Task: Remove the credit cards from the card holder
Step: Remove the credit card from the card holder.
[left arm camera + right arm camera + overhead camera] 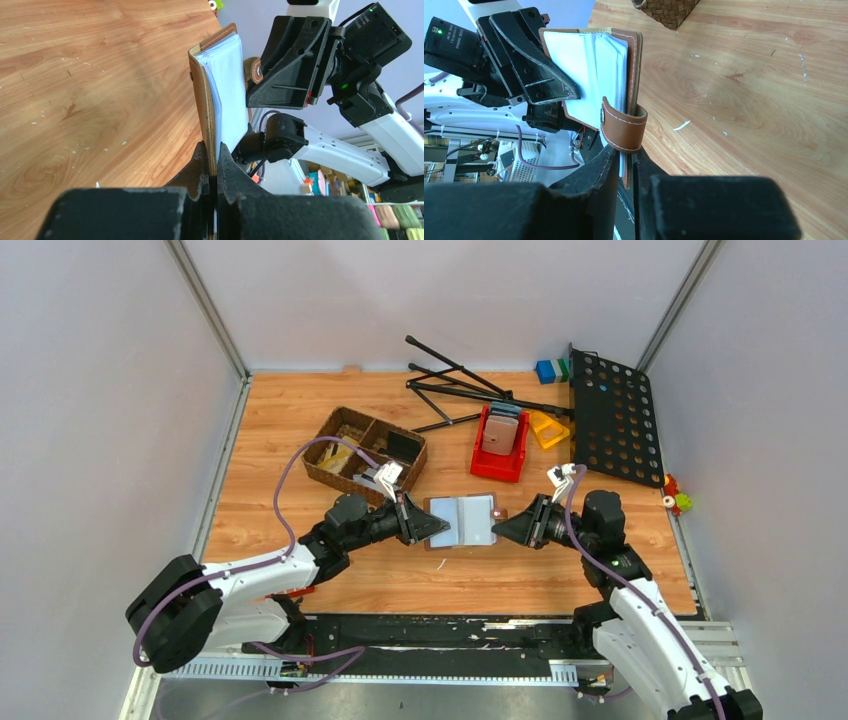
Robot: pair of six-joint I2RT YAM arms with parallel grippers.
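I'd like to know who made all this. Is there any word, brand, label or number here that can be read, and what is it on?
Small black box with a green light on the left arm: a line of white print, too small and blurred to read.
Brown leather folding card holder: no writing shows on its cover, tab or pale sleeves.
No other text can be read in any view.

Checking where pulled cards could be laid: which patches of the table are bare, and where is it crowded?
Bare table lies between the card holder and the near edge, and also left of the woven basket, by the left wall. The back right is crowded: tripod, red bin, black perforated board.
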